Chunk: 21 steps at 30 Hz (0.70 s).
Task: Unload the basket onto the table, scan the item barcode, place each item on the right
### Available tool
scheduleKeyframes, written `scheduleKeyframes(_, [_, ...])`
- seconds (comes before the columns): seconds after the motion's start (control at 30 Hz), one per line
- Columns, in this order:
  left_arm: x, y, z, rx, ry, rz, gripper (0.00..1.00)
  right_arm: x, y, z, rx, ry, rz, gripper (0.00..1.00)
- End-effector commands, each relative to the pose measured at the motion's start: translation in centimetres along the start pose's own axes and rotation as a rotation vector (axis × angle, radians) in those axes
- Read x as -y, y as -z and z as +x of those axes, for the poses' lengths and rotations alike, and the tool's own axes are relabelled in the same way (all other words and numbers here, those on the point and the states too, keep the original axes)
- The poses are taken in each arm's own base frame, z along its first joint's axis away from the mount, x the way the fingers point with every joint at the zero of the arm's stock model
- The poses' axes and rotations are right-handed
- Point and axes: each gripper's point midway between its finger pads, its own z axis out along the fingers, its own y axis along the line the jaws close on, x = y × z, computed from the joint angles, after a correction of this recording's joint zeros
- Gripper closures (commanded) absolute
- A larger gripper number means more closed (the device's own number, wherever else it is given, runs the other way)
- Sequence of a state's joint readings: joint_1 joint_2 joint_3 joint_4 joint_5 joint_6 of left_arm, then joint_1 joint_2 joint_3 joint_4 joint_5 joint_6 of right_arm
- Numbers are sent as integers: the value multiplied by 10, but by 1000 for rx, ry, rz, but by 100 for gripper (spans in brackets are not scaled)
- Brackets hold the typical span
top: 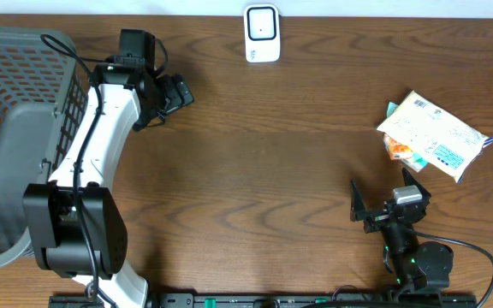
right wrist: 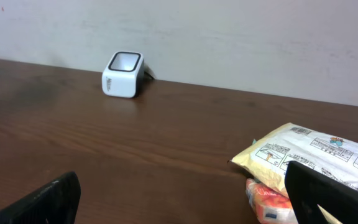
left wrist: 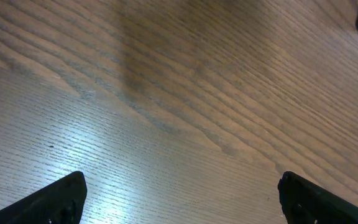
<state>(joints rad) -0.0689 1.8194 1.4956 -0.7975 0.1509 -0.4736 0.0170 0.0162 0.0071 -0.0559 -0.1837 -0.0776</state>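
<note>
Overhead, the packet [top: 435,135] lies just beyond the right tool [top: 383,183], spread wide like the left tool [top: 171,103].

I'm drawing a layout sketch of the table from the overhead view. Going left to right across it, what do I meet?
basket → left gripper → scanner → packet

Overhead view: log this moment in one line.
left gripper open, empty; right gripper open, empty; packet on table, untouched; scanner far edge
</note>
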Motion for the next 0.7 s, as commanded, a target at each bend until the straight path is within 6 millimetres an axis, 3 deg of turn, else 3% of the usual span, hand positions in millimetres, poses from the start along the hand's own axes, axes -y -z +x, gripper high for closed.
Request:
scheduleKeyframes(0.0, [-3,-3,1,-5,-3,-11,2,2,1,0,4,-5,8,1])
scheduleKeyframes(0.4, [-3,-3,0,-4,-4,-13,2,2,1,0,4,-5,8,1])
scheduleKeyframes(0.53, [-22,-1,-5,32,-3,-110,2,2,1,0,4,-5,8,1])
scheduleKeyframes(0.67, [-24,1,-3,26,-2,-117,2,2,1,0,4,-5,8,1])
